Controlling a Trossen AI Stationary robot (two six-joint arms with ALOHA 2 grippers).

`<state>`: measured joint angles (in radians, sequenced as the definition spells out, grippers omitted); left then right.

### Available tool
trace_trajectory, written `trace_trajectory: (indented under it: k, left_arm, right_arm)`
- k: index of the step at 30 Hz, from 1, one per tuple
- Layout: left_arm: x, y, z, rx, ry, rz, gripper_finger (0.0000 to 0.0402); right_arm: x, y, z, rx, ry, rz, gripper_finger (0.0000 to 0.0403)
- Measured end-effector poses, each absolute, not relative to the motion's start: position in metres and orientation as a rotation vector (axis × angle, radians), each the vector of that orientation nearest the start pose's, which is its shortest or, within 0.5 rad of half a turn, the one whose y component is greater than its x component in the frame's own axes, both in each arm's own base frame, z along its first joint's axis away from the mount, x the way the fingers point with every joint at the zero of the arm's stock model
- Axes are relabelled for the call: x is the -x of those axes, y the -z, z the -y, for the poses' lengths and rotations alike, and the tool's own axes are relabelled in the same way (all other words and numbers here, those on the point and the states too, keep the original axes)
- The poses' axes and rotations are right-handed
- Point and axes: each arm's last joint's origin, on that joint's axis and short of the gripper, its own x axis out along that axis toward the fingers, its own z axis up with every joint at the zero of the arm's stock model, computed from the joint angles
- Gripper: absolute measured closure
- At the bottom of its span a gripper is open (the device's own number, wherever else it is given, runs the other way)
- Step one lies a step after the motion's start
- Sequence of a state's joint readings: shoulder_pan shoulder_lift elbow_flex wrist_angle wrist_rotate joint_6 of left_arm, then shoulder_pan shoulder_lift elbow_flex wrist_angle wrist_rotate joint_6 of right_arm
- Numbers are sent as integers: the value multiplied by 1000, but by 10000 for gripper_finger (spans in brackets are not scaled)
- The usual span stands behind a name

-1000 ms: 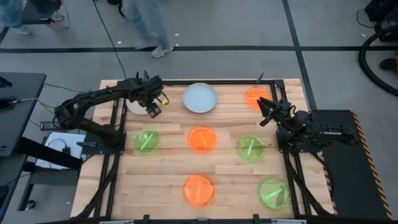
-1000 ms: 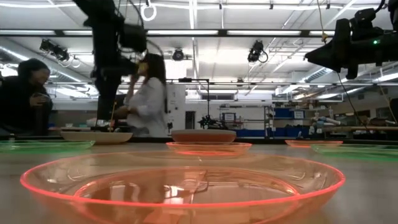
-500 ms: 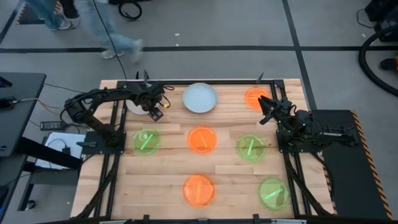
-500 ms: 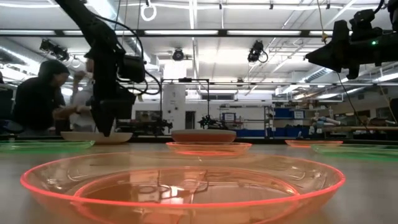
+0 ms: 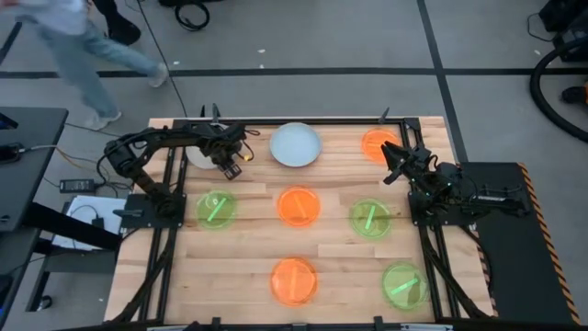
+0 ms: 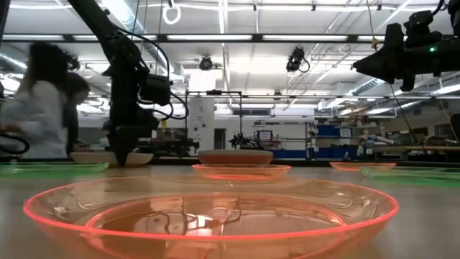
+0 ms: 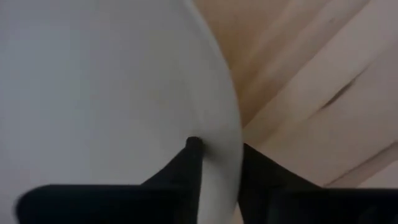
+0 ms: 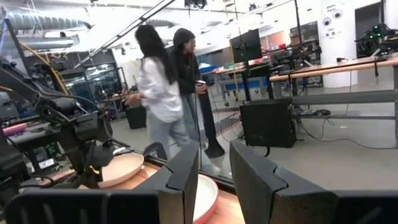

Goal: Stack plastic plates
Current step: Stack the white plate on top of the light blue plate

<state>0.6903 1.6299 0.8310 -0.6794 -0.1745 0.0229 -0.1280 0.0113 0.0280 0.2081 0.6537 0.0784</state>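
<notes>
While the left gripper (image 5: 223, 162) is down at the far left corner of the tabletop (image 5: 248, 248), its fingers (image 7: 189, 163) stand on both sides of the rim of the off-white plate (image 7: 93, 87). One finger is inside the rim and the other outside, with a narrow gap between them; whether they press the rim already I cannot tell. In the low view this gripper (image 6: 122, 155) points straight down and its tips reach the plate (image 6: 97, 156), which lies flat on the wood.

The right gripper (image 5: 390, 165) hangs in the air near the far right corner, just beside an orange plate (image 5: 377, 143) that lies there. Its two fingers (image 8: 186, 177) are apart and nothing is between them.

The pale blue plate (image 5: 295, 144) lies at the middle of the far edge. A second orange plate (image 5: 299, 206) is at the centre of the tabletop and a third one (image 5: 293, 280) at the middle of the near edge. One green plate (image 5: 216, 209) lies toward the left edge, another (image 5: 370, 219) toward the right edge, and the last (image 5: 404, 284) in the near right corner. All the plates lie apart from each other; none is stacked.

A person (image 5: 78, 46) walks on the floor beyond the far left corner.
</notes>
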Motion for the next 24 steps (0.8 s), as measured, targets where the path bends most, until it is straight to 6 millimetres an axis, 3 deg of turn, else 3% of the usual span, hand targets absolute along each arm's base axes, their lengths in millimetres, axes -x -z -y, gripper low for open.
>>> trace_trajectory:
  k: [5, 11, 18, 24]
  left_arm:
    - [-200, -141, -165, 291, -644, -1507, 384]
    - [-216, -154, -147, 99, -562, -1588, 386]
    - [-252, -173, -105, -184, -338, -1585, 387]
    - [-262, -206, -68, -271, -324, -1684, 387]
  right_arm:
    - [-85, -191, 29, -133, 770, 253, 299]
    - [-85, -191, 29, -120, 773, 248, 299]
    - [-85, -191, 29, -114, 777, 245, 299]
    - [-85, -191, 29, -114, 779, 244, 299]
